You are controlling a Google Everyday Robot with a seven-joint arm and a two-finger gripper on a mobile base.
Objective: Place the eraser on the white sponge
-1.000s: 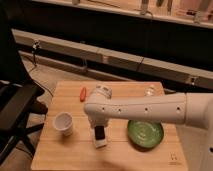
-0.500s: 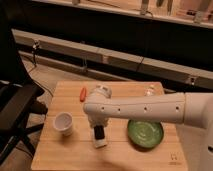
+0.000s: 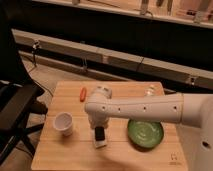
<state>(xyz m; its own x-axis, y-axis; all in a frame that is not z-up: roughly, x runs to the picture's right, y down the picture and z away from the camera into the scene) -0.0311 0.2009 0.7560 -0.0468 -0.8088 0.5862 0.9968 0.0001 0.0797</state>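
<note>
My white arm reaches in from the right across the wooden table (image 3: 60, 150). My gripper (image 3: 99, 126) points down at the table's front middle. Right under it is a small dark eraser (image 3: 100, 134), which rests on or just above the white sponge (image 3: 100, 144) lying on the table. I cannot tell whether the eraser is still held.
A white cup (image 3: 63, 123) stands left of the sponge. A green plate (image 3: 145, 134) lies to the right. An orange object (image 3: 83, 93) lies at the back left and a small clear object (image 3: 150, 90) at the back right. A black chair (image 3: 15, 107) stands left of the table.
</note>
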